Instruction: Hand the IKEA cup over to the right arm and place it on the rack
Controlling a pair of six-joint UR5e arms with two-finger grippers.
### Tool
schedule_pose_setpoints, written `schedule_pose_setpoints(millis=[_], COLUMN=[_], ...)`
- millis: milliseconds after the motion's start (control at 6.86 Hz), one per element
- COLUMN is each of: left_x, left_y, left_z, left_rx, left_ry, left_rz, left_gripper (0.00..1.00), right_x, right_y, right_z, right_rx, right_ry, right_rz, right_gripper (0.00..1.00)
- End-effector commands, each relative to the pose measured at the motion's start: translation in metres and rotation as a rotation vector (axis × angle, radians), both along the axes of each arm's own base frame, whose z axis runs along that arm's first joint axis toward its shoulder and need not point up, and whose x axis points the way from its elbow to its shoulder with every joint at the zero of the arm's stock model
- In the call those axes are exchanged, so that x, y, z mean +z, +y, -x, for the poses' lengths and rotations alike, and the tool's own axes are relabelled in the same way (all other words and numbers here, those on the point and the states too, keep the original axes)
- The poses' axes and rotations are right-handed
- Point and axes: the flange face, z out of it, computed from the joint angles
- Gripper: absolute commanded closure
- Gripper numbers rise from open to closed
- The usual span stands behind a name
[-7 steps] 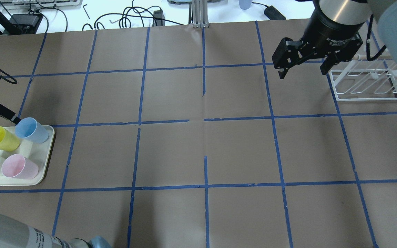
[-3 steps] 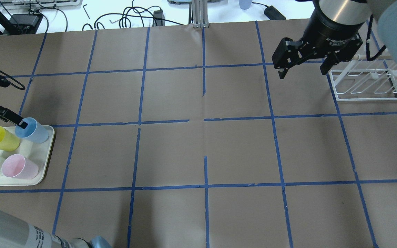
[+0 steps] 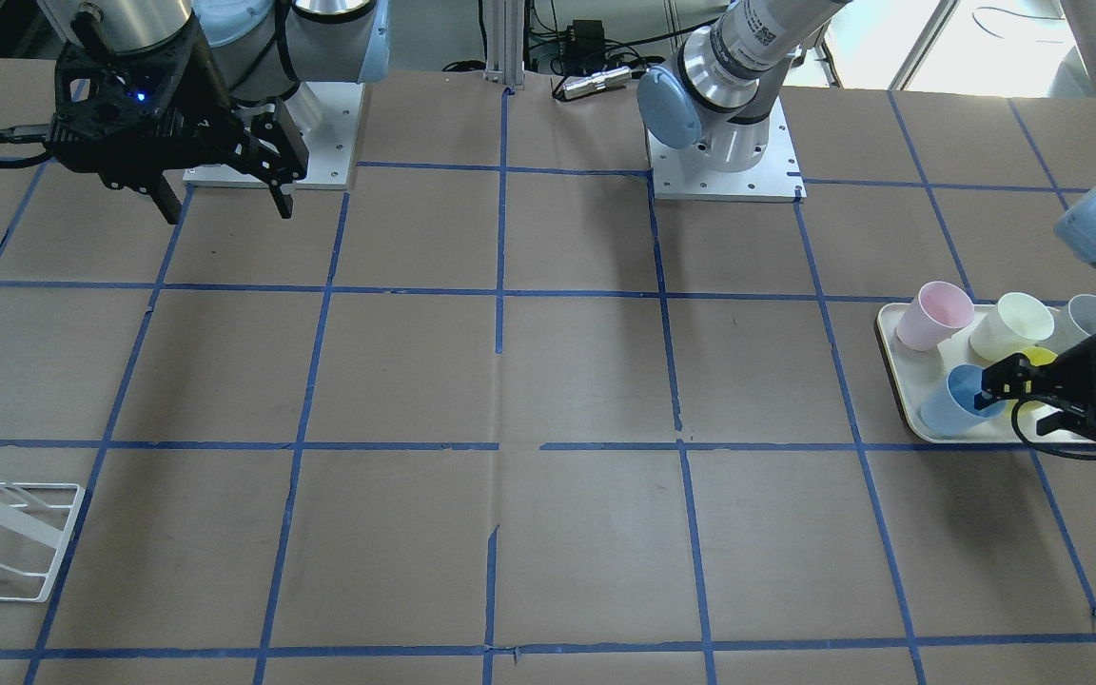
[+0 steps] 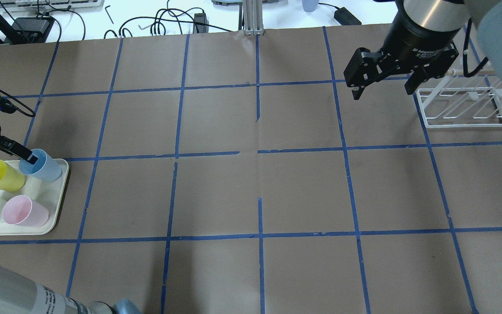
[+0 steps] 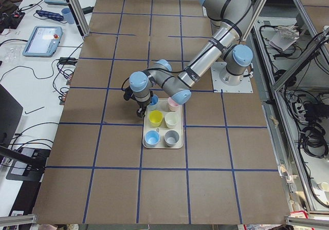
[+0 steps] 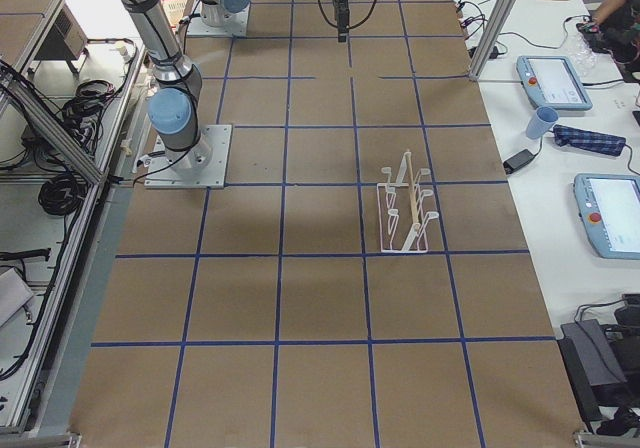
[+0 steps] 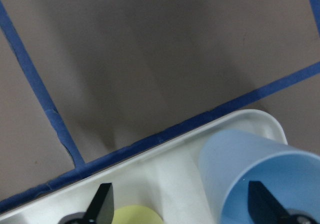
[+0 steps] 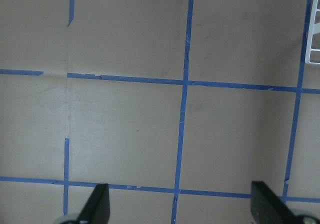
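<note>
Both grippers open: far left, we see the left gripper (image 7: 182, 209) astride the wall of the IKEA cup (image 4: 44, 168) at the tray (image 4: 60, 194) corner; upper right, the right gripper (image 4: 382, 92) hangs beside the rack (image 4: 464, 125).

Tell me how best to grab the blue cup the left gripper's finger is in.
Pinch the IKEA cup by its rim wall from above, one finger inside the mouth, one outside. It stands upright on the tray, and the yellow cup sits close beside, so side-on looks cramped.
</note>
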Motion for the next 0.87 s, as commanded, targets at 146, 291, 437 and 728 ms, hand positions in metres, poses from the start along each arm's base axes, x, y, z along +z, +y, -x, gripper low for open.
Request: schedule_pose_setpoints(millis=[146, 291, 437, 728], left_x=[0.003, 0.006, 0.008, 0.004], left_y=[0.002, 0.000, 0.000, 0.000], left_z=[0.003, 0.008, 0.017, 0.018], left_rx=[0.004, -0.001, -0.010, -0.012], left_ry=[0.002, 0.000, 0.000, 0.003], left_rz=[-0.007, -0.005, -0.003, -0.010], left_gripper=[0.40, 0.45, 0.51, 0.76], right_x=[0.000, 0.000, 0.000, 0.000], right_y=[0.000, 0.000, 0.000, 0.000], right_z=[0.000, 0.001, 0.000, 0.000], right_rx=[0.000, -0.001, 0.000, 0.000], right_ry=[0.002, 0.000, 0.000, 0.000], right_rz=[0.000, 0.000, 0.000, 0.000], right_gripper=[0.00, 0.00, 0.00, 0.00])
